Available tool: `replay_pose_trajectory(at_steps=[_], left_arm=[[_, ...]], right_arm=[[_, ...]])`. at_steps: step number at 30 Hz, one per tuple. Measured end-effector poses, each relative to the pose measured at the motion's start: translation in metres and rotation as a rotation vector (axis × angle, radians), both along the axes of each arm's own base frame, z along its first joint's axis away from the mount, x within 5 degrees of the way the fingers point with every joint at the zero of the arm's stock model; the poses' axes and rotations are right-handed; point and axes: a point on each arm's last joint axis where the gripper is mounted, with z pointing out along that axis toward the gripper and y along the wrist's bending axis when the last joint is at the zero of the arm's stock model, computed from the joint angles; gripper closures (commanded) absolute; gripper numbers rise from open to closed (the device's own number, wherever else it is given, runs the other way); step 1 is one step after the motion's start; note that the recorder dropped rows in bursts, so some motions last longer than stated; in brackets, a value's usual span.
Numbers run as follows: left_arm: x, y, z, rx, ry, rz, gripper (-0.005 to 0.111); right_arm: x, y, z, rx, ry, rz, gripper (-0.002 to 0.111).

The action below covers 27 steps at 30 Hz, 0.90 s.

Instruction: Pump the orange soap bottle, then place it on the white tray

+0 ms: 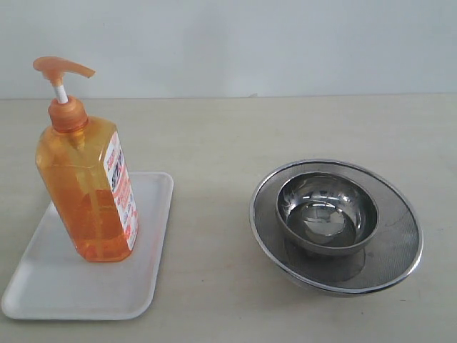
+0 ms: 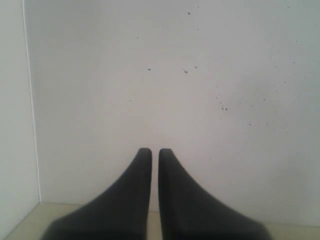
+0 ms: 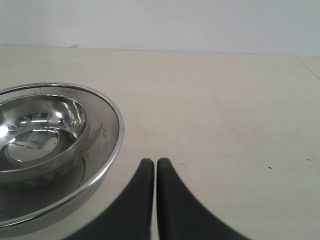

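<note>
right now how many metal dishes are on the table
2. A small steel bowl sits nested inside a wider mesh strainer, both to the right of the white tray. Nothing in view seems to hide another completely.

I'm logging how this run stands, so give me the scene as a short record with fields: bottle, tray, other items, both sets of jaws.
bottle: upright on the tray, pump head up, held by nothing
tray: flat on the table, left in the exterior view
bowl: inside the strainer, right of the tray, apart from it
left jaws: shut, empty, facing a wall
right jaws: shut, empty, near the strainer, not touching it
</note>
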Motion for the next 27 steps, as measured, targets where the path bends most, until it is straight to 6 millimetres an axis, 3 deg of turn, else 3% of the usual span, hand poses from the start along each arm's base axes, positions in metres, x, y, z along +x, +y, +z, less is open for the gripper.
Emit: replay_pose_trajectory(at_steps=[8,15,27], left_arm=[[0.000,0.000,0.000,-0.015,-0.002,-0.007,0.102],[-0.004,-0.008,-0.003,-0.124,-0.018,-0.113,0.102],[-0.018,-0.038,-0.033,-0.024,-0.117,-0.345,0.102]], right_arm=[[0.000,0.000,0.000,0.000,0.000,0.000,0.108],[0.000,0.000,0.000,0.000,0.000,0.000,0.108],[0.000,0.000,0.000,0.000,0.000,0.000,0.108]])
